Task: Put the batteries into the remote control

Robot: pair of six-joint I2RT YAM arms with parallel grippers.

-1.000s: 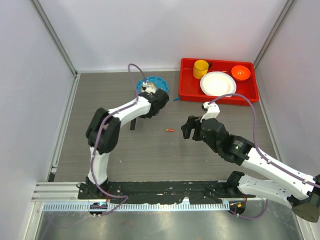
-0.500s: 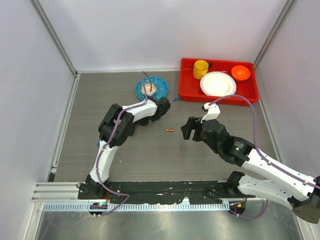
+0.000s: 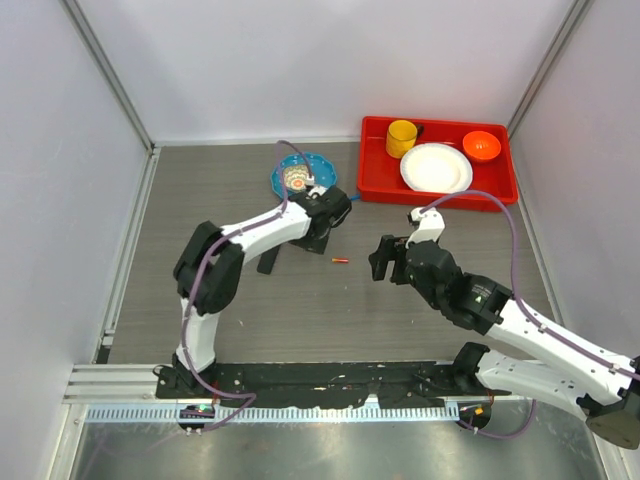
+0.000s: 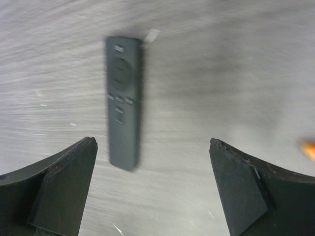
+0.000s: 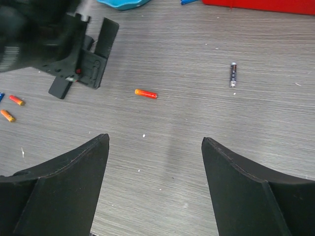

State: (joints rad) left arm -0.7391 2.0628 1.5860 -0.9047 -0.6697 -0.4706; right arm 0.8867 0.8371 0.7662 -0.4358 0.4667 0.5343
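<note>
The grey wood-grain table [image 3: 150, 280] carries the red tray [image 3: 378, 180] at its far right corner, and all places here are given from this tray. Inside the tray there are a white plate [image 3: 436, 167] in the middle, a yellow cup [image 3: 401, 137] at the far left and an orange bowl [image 3: 481, 146] at the far right. A blue plate [image 3: 322, 168] lies just left of the tray, and on it is something pale and round that I cannot identify. The left gripper [image 4: 152, 142] hangs over the table near the tray's near left corner. Its fingers are spread wide with nothing between them. The right gripper [image 5: 153, 142] hovers in front of the tray, toward the arm bases, also with the jaws far apart and empty. The remote control [image 4: 123, 103] lies flat on the table with the buttons up, left of the tray and nearer than it. It is below the left gripper and touches neither finger. One of the batteries [image 5: 146, 93], orange-red, lies alone in front of the tray's left end, between the two grippers. Two more of them lie together much farther left of the tray. A dark cylinder [image 5: 233, 74] with a silver end lies in front of the tray, apart from everything.
</note>
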